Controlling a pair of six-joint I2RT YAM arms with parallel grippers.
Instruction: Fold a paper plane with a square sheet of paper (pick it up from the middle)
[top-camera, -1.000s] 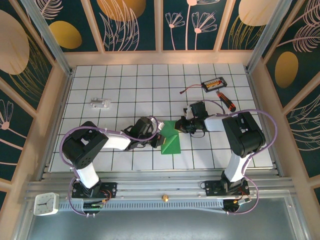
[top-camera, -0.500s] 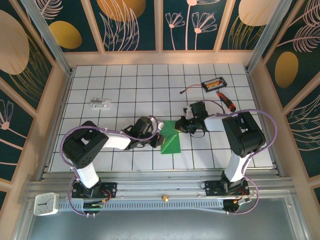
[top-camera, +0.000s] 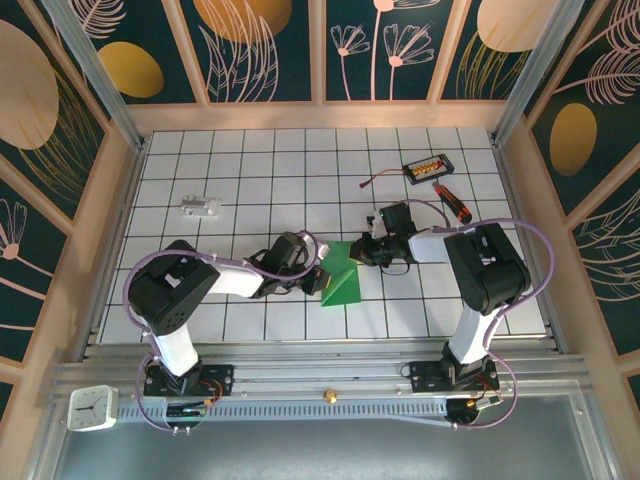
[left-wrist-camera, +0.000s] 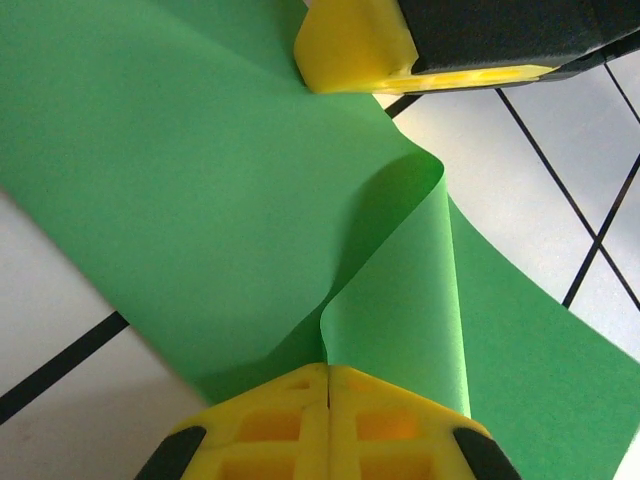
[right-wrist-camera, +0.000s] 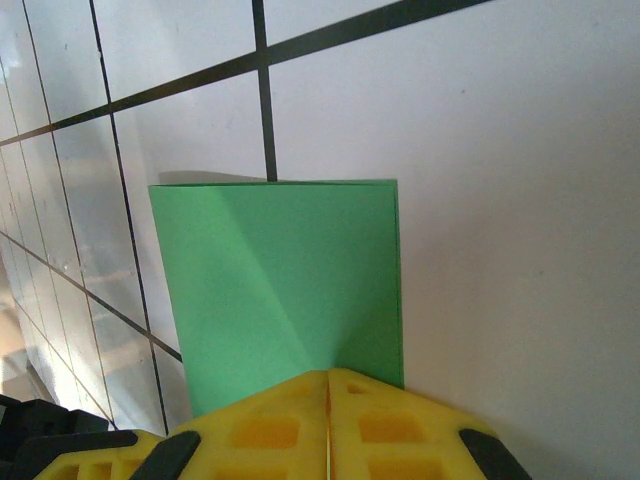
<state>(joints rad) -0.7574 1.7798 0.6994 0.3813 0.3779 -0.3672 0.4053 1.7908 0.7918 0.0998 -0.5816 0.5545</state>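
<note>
The square sheet of paper lies folded to a smaller bright-green shape on the white tiled table, between the two arms. My left gripper is at its left edge. In the left wrist view the yellow jaws are shut on a flap of the paper that curls up off the rest. My right gripper is at the paper's far right corner. Its jaws are shut, with the tips resting on the near edge of the flat paper. One of its yellow fingers shows pressing on the paper.
A small black box with orange parts and a black-and-orange utility knife lie at the back right. A small pale part sits at the back left. Wooden frame walls close in the table on three sides.
</note>
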